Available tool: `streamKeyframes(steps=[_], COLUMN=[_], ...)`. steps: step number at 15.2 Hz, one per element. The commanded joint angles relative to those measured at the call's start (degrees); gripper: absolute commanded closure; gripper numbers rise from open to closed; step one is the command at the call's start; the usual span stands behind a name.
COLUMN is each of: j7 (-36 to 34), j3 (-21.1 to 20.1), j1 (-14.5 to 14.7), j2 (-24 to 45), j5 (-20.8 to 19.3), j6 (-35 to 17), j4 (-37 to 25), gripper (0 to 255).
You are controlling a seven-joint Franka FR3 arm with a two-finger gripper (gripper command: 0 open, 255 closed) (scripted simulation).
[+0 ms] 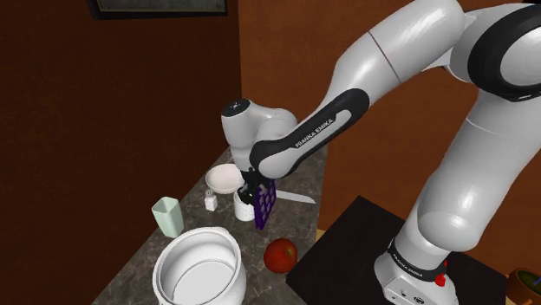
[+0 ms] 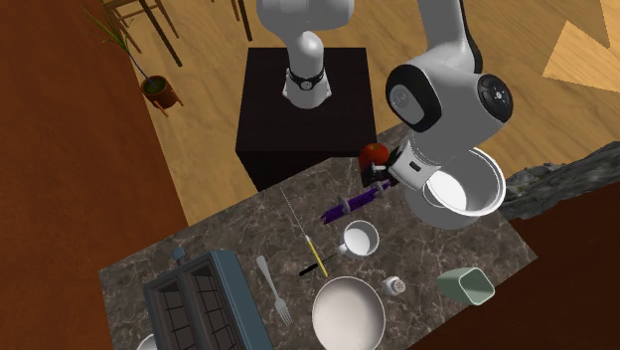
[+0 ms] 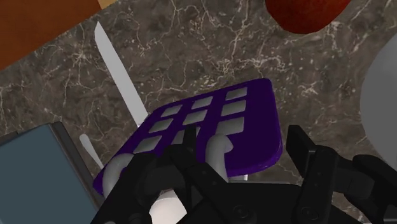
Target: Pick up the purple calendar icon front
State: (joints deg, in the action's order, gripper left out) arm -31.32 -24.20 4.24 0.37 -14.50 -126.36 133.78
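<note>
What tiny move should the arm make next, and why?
Probably a small, careful move to get the open fingers around the calendar, then close them: the hand is at the tilted purple calendar, the mug sits right beside it and the apple is near, so sideways motion might knock them.

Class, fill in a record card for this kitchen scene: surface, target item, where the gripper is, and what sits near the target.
surface: dark marbled countertop
target: purple calendar icon, upright
gripper: gripper at the calendar's upper end
nearest neighbour: white mug, right beside the calendar
other neighbours: red apple; knife
</note>
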Motion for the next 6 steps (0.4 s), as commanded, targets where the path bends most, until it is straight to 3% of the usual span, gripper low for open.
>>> streamKeyframes(steps=[1,6], j7=[0.8,2.0], j3=[0.0,0.0], j1=[0.0,0.1], j2=[-1.2,-2.9], j5=[0.9,2.0], j6=[1.4,3.6], j4=[-0.4,-1.3], gripper=[255,255])
